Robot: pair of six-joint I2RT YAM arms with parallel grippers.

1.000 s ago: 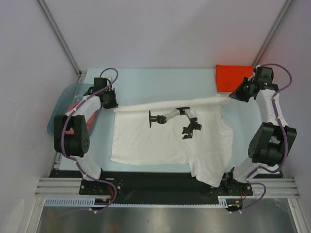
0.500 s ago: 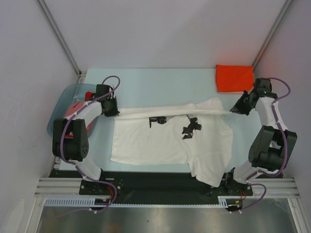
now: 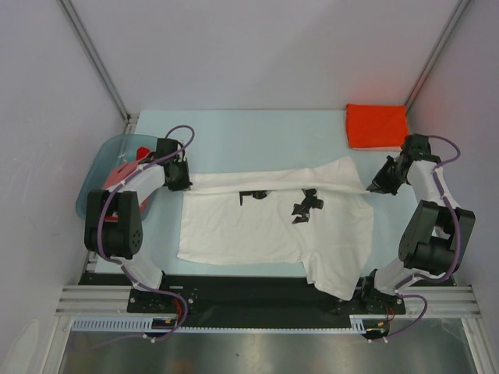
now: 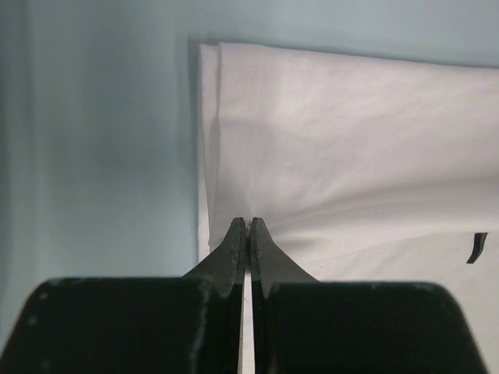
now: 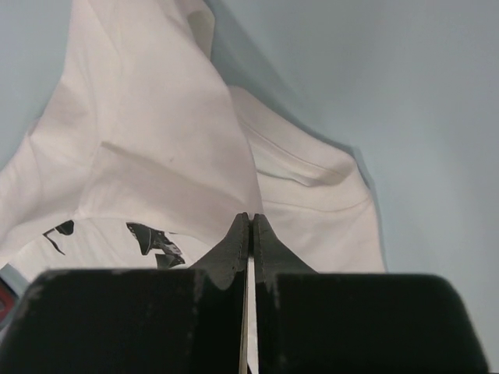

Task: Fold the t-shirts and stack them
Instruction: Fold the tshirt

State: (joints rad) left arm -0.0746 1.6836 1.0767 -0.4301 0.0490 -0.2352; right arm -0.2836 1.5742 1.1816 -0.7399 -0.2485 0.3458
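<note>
The large white t-shirt point(image 3: 257, 226) lies spread in the middle of the table with small black prints point(image 3: 306, 206). Its far edge is lifted into a taut band that runs from left to right over the shirt's body. My left gripper point(image 3: 185, 182) is shut on the band's left end, and cloth shows between its closed jaws in the left wrist view point(image 4: 248, 226). My right gripper point(image 3: 373, 187) is shut on the right end, as the right wrist view point(image 5: 250, 220) shows. A folded orange-red t-shirt point(image 3: 376, 126) lies at the far right corner.
A blue-grey basin point(image 3: 93, 181) stands at the table's left edge beside the left arm, with red and pink cloth point(image 3: 129, 165) in it. The white shirt's near right sleeve point(image 3: 335, 276) hangs close to the table's front edge.
Both grippers have moved toward the near side. They have drawn the shirt's far edge over its body, and it now covers part of the black prints.
</note>
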